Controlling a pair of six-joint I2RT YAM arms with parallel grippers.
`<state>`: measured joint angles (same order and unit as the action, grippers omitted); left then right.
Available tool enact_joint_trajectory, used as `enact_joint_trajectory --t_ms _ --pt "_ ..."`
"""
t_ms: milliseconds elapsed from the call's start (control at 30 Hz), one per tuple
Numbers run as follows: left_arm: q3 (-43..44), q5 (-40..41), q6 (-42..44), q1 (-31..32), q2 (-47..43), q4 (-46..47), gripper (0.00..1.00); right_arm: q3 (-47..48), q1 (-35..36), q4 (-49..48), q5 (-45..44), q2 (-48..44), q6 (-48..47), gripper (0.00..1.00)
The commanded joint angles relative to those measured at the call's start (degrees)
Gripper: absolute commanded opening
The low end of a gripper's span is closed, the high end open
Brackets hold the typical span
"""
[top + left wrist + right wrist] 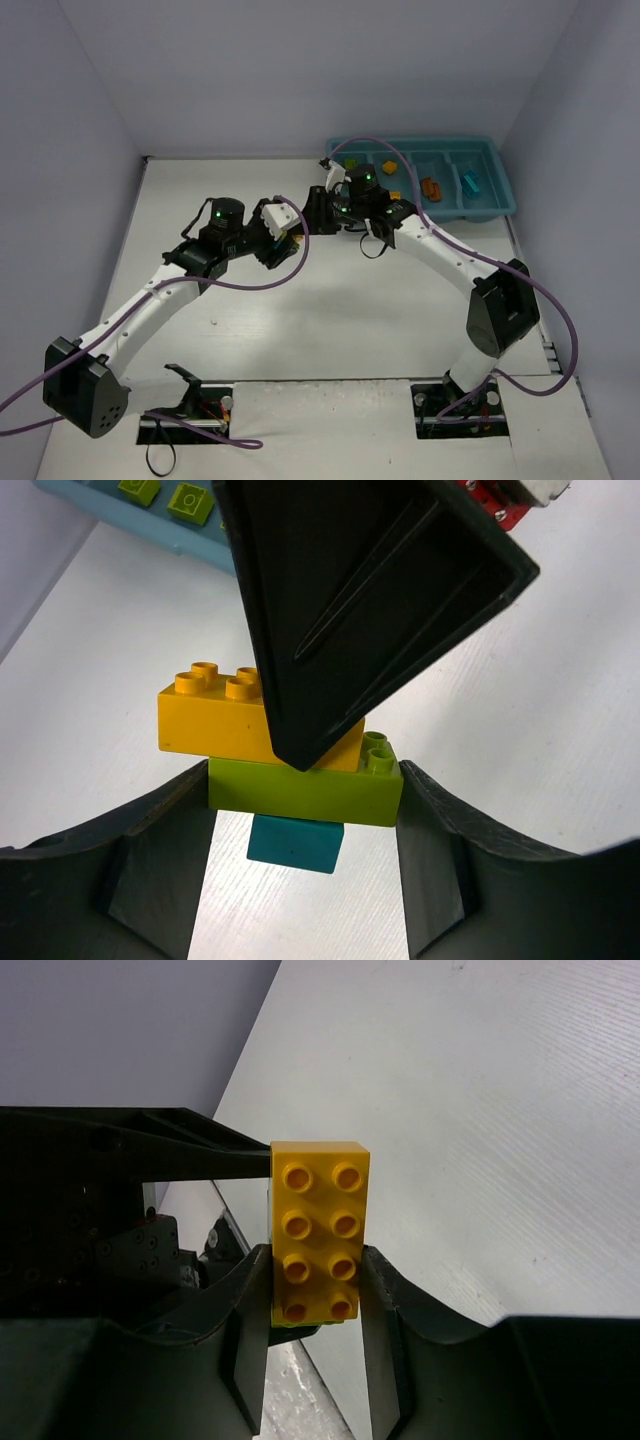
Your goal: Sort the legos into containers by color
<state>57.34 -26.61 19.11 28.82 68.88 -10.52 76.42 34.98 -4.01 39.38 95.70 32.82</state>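
- Top view: the left gripper (283,230) and right gripper (318,212) meet nose to nose at mid-table, nearer the far edge. The clump they share is hidden between them. The tray (420,141) sits in the far right corner, just beyond the right gripper, so the right arm is much the nearer to it.
- Left wrist view: the left gripper's jaws are closed onto the short ends of the green brick (300,792), whose long axis runs straight across from one jaw to the other. The yellow brick (210,720) is pressed on top of it and shifted to one side. The cyan brick (293,842) hangs under it. The studs point up the picture. One of the right gripper's fingers (360,600) lies across the yellow brick.
- Right wrist view: the right gripper's jaws pinch the long sides of the yellow brick at its near half. Its long axis runs out along the jaws and its studs face the camera. A left finger (200,1150) touches its far corner.
- Judgement: the split probably turns on pulling along the stud axis, yellow off green.
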Motion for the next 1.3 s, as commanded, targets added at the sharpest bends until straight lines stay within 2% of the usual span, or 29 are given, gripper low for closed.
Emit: enact_joint_trajectory --t_ms 0,33,67,133,200,367,667,767,933,1000,1033,1100,1133,1233,1267 --pt "1.72 -0.81 1.01 0.36 -1.47 3.05 0.04 2.77 0.44 -3.02 1.06 -1.04 -0.38 0.25" --pt "1.63 -0.64 1.1 0.27 -1.38 2.88 0.04 2.77 0.44 -3.02 0.71 -1.22 -0.56 0.2" --pt "1.46 -0.55 1.36 0.27 -1.12 2.79 0.05 2.77 0.35 -2.93 0.09 -1.48 -0.74 0.09" --pt "0.76 0.15 1.63 0.36 -0.86 2.44 0.04 2.77 -0.09 -2.58 -0.44 -2.09 -1.44 0.0" --pt "-0.21 0.77 1.28 0.27 -0.77 3.22 0.0 2.5 -0.79 -2.23 -1.14 -2.97 -2.31 0.0" --pt "-3.72 3.23 0.31 0.19 -0.94 5.07 0.0 1.1 -6.67 -0.74 -0.09 -5.52 -3.46 0.0" --pt "-4.17 3.67 -0.48 -0.08 1.17 5.78 0.0 3.38 -17.74 3.75 0.27 -6.32 -10.13 0.0" --pt "-3.64 3.85 -0.92 -0.08 1.34 6.21 0.0 4.87 -19.68 6.64 -7.53 -4.57 -14.34 0.0" --pt "-3.03 2.8 -3.64 -0.08 0.55 7.53 0.0 9.96 -23.2 7.0 -24.85 3.07 -20.42 0.0" --pt "-3.38 1.57 -6.0 -0.08 -0.41 9.2 0.0 17.22 -25.47 7.0 -32.21 12.35 -22.17 0.0" --pt "-3.38 1.56 -6.02 -0.08 -0.42 9.21 0.0 17.27 -26.01 7.0 -33.39 12.4 -22.18 0.0" --pt "-4.34 0.95 -8.21 -0.17 -1.47 9.56 0.0 20.59 -27.07 7.17 -34.1 18.19 -22.36 0.0" --pt "-4.78 0.95 -8.91 -0.08 -1.91 12.6 0.0 24.26 -27.59 7.78 -33.58 20.03 -22.45 0.01" --pt "-5.31 0.6 -11.81 -0.08 -2.79 13.86 0.0 29.64 -28.56 8.23 -33.4 25.93 -22.62 0.06" --pt "-5.31 0.42 -12.95 -0.08 -2.88 13.95 0.0 30.62 -28.74 8.23 -33.14 26.9 -22.36 0.11"
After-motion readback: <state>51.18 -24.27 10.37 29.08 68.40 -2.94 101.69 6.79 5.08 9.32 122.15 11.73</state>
